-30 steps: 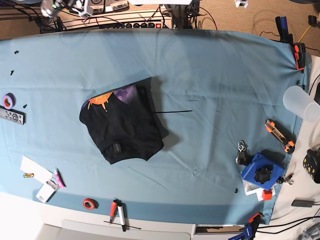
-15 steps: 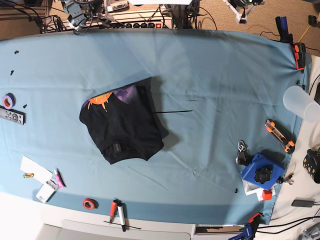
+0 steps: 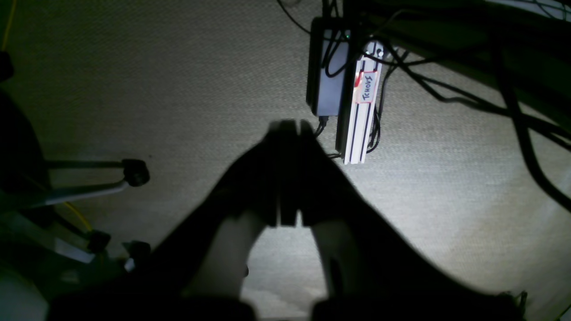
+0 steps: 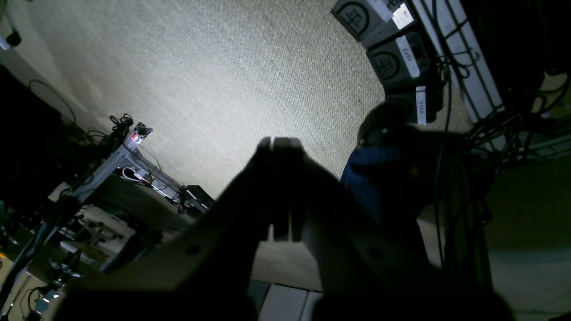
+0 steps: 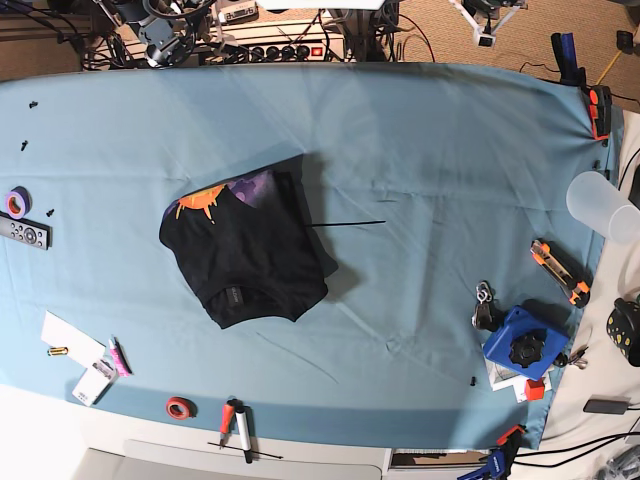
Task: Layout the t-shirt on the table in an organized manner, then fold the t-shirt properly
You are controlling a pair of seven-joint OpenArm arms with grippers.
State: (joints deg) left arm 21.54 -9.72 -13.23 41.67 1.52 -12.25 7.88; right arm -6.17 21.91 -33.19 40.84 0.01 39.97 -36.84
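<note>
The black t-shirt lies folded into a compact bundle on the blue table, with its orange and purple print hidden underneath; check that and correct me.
The print is not hidden: the base view shows its orange and purple along the upper edge of the black t-shirt.

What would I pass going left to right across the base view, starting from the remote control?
Remote control, folded black t-shirt, blue case, translucent plastic cup.
</note>
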